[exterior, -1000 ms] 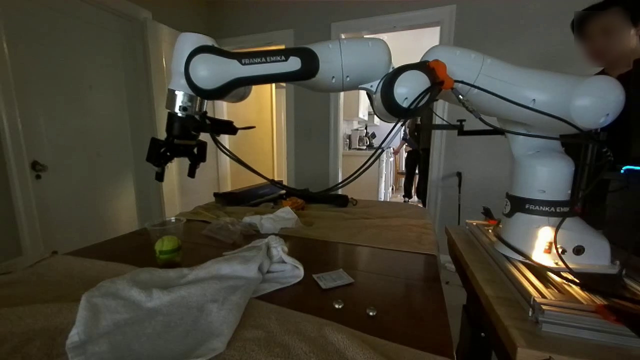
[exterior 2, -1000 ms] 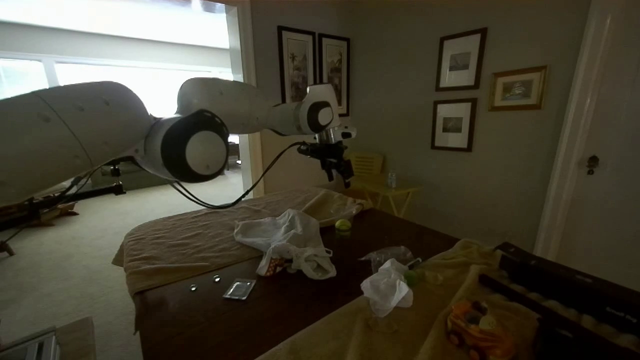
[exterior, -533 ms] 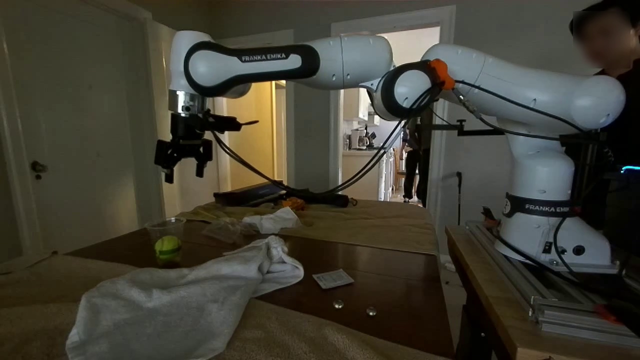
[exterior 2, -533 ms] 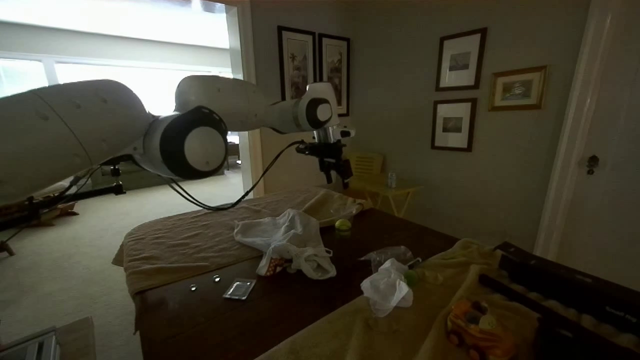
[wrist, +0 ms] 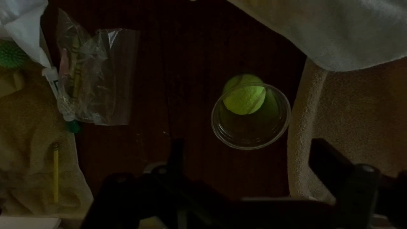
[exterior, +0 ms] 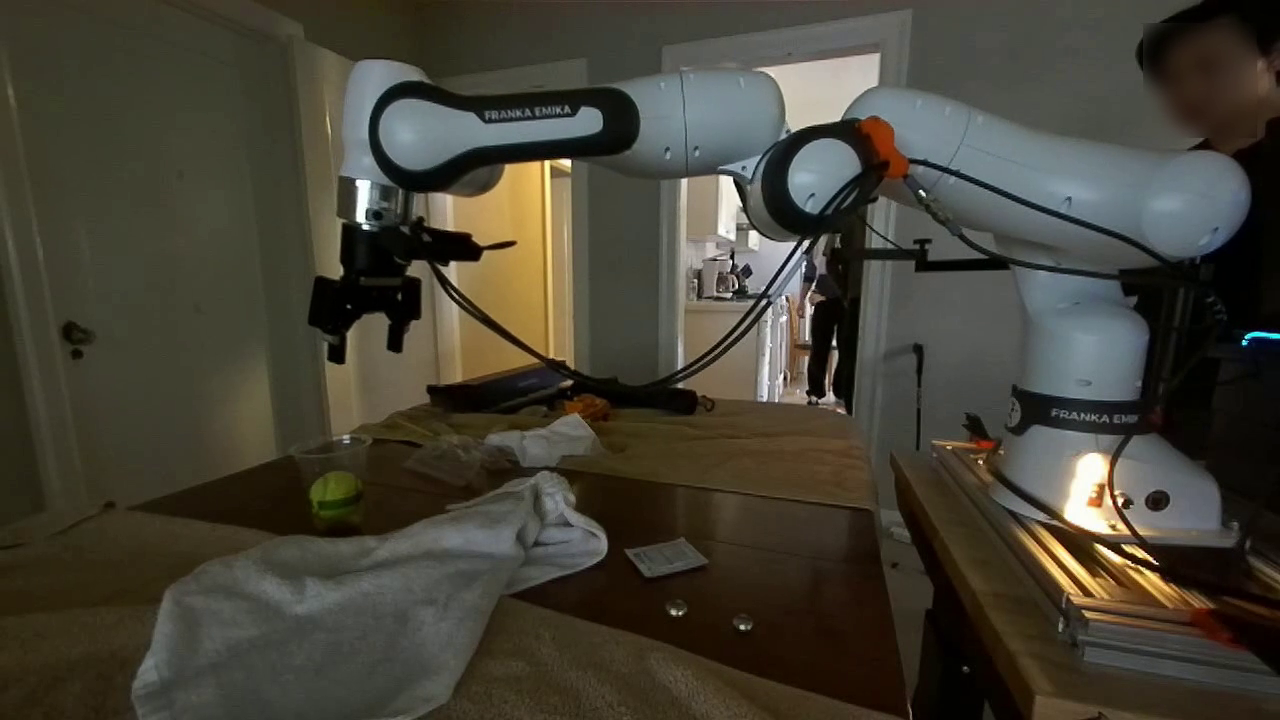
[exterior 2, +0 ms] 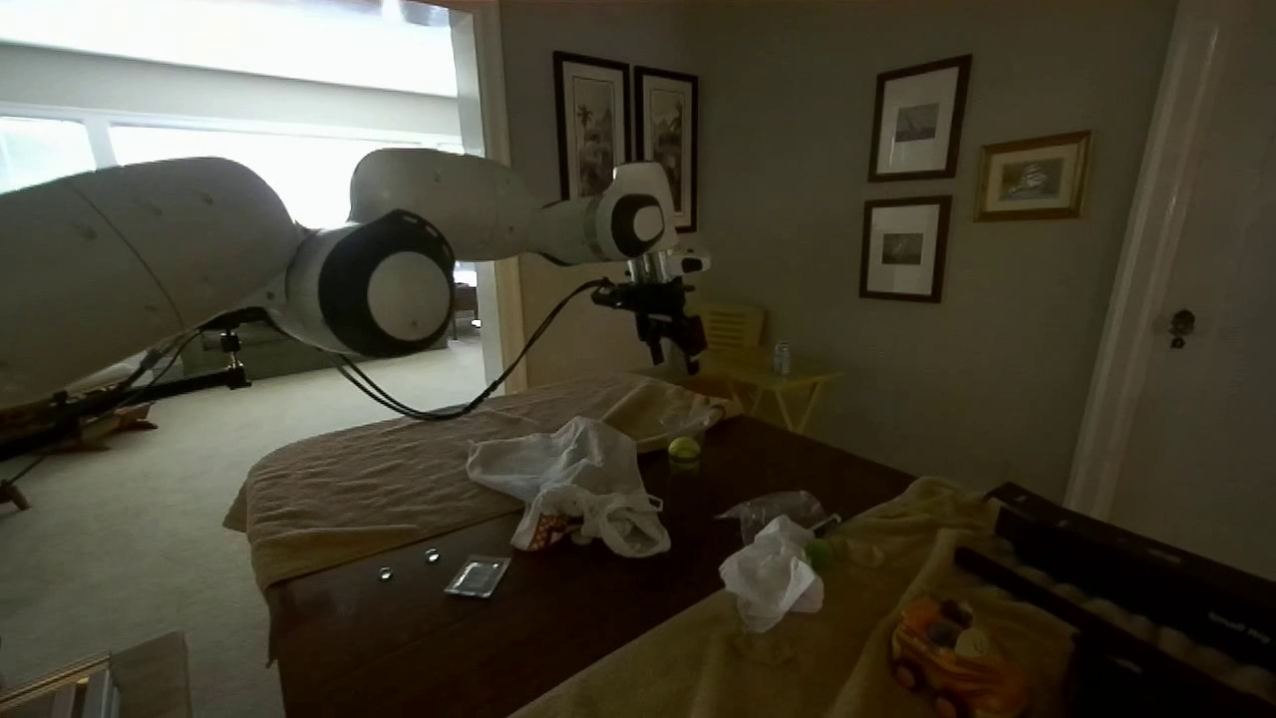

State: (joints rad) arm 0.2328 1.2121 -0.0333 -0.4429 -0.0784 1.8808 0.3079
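My gripper [exterior: 366, 348] is open and empty, high above the dark table [exterior: 790, 560] with its fingers pointing down. It also shows in an exterior view [exterior 2: 675, 361] and in the wrist view [wrist: 247, 144]. Nearest below it stands a clear plastic cup [exterior: 332, 452], whose round rim shows in the wrist view [wrist: 251, 147] between the fingers. A yellow-green tennis ball [wrist: 244, 100] appears to lie inside the cup; it also shows in both exterior views [exterior: 336, 490] [exterior 2: 684, 449]. A crumpled white cloth [exterior: 350, 620] lies beside the cup.
A clear bag with crayons [wrist: 108, 79], a pencil [wrist: 56, 175] and a green spiky ball [wrist: 11, 54] lie nearby. White crumpled paper [exterior 2: 773, 573], an orange toy car [exterior 2: 957, 658], a black box [exterior 2: 1136, 578], a flat packet [exterior: 666, 557] and two small silver pieces [exterior: 676, 608] are also around.
My gripper has moved slightly toward the robot's base, mostly in the first half second, then barely moved. It stays open. The cup, ball and cloth have not moved.
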